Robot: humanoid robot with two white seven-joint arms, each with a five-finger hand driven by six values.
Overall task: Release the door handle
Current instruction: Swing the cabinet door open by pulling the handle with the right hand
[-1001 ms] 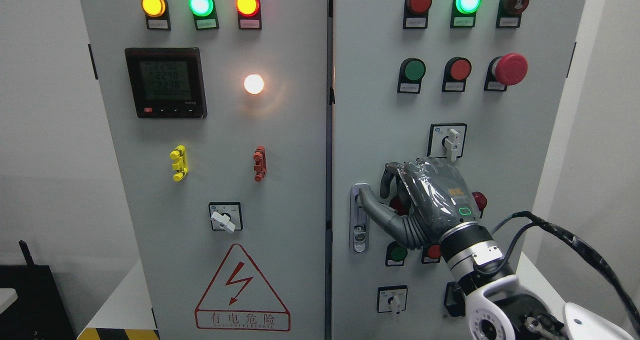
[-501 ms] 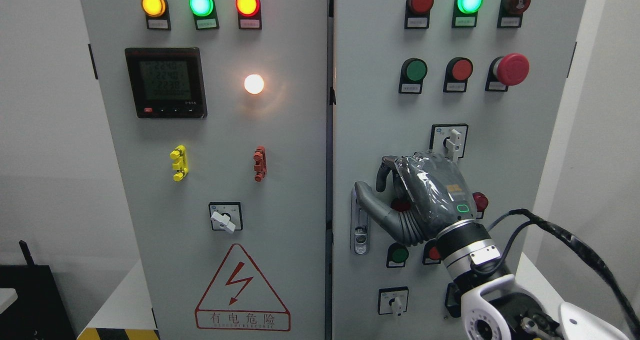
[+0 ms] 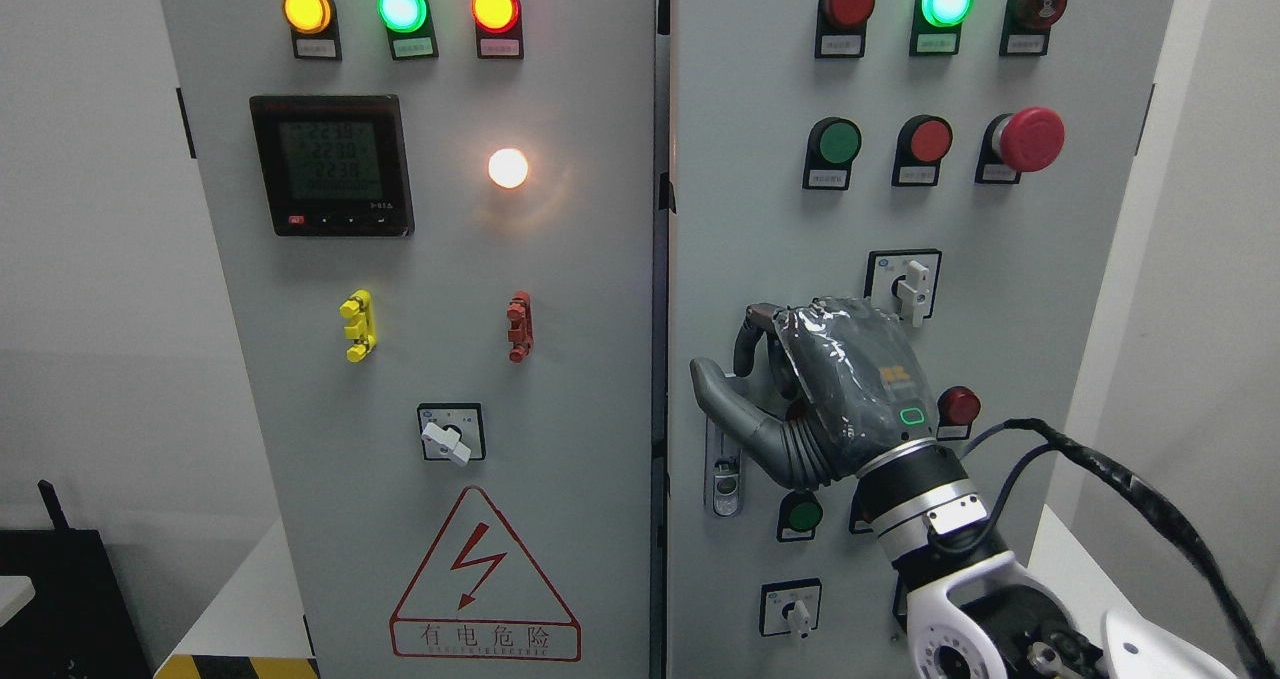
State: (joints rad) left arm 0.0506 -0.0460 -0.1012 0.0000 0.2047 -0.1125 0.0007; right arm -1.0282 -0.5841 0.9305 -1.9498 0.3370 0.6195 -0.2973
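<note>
The silver door handle is set upright near the left edge of the right cabinet door. My right hand, wrapped in grey film, hovers over the handle's upper part and hides it. Its thumb stretches left across the top of the handle, stopping just short of the door's edge. The other fingers are curled above and to the right of the handle, with nothing visible inside them. Whether the thumb touches the handle cannot be told. My left arm does not show.
The right door carries push buttons, a red emergency stop and rotary switches close around my hand. The left door holds a meter, lamps and a warning triangle. A black cable loops from my right wrist.
My right hand has moved up and to the left, so its thumb now passes beyond the handle's left side. The right door's buttons have shifted slightly to the right.
</note>
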